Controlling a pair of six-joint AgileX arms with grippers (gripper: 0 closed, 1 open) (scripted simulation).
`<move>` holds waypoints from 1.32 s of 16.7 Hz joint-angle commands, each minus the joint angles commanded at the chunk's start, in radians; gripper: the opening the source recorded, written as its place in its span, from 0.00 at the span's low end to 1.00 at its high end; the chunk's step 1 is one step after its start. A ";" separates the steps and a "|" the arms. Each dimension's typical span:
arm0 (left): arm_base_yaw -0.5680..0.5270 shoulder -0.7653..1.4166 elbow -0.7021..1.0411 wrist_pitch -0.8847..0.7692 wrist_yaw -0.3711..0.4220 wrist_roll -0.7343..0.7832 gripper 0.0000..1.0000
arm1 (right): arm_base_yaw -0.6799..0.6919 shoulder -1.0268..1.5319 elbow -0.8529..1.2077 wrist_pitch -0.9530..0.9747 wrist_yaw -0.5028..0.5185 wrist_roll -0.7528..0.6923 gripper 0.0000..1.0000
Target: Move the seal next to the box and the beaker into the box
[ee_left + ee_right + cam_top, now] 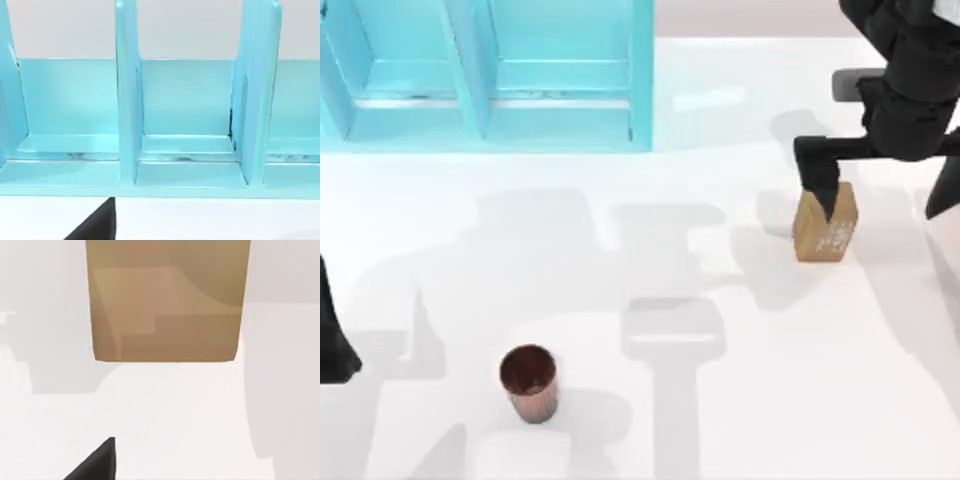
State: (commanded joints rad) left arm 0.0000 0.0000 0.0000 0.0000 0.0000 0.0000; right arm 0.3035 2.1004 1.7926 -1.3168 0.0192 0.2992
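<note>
The seal (826,224) is seen at the right side of the white table (740,400), standing on the surface with white printed marks on its near face. The right gripper (885,190) is seen behind and to the right of it: one dark finger (820,170) is seen across the seal's upper left part, while the other finger is seen well off to the right near the edge of the top view, so the jaws are spread wide and nothing is gripped. In the right wrist view the seal (167,305) is shown close in front of the camera as a tan block resting on the table, with a dark fingertip (97,462) apart from it. The beaker (529,382) is set upright on the near left part of the table, well apart from the seal and from both grippers. The blue box (485,70), divided into compartments, is placed at the far left of the table. The left gripper (335,345) is parked at the left edge of the table; whether its fingers are open or closed cannot be told. In the left wrist view the box (127,120) and its dividers are faced.
</note>
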 joint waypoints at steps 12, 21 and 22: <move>0.000 0.000 0.000 0.000 0.000 0.000 1.00 | 0.013 0.156 0.248 -0.037 -0.020 0.041 1.00; 0.000 0.000 0.000 0.000 0.000 0.000 1.00 | 0.021 0.201 0.012 0.244 -0.020 0.046 1.00; 0.000 0.000 0.000 0.000 0.000 0.000 1.00 | 0.021 0.202 0.007 0.248 -0.020 0.046 1.00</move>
State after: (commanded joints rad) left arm 0.0000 0.0000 0.0000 0.0000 0.0000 0.0000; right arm 0.3247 2.3023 1.7998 -1.0683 -0.0011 0.3453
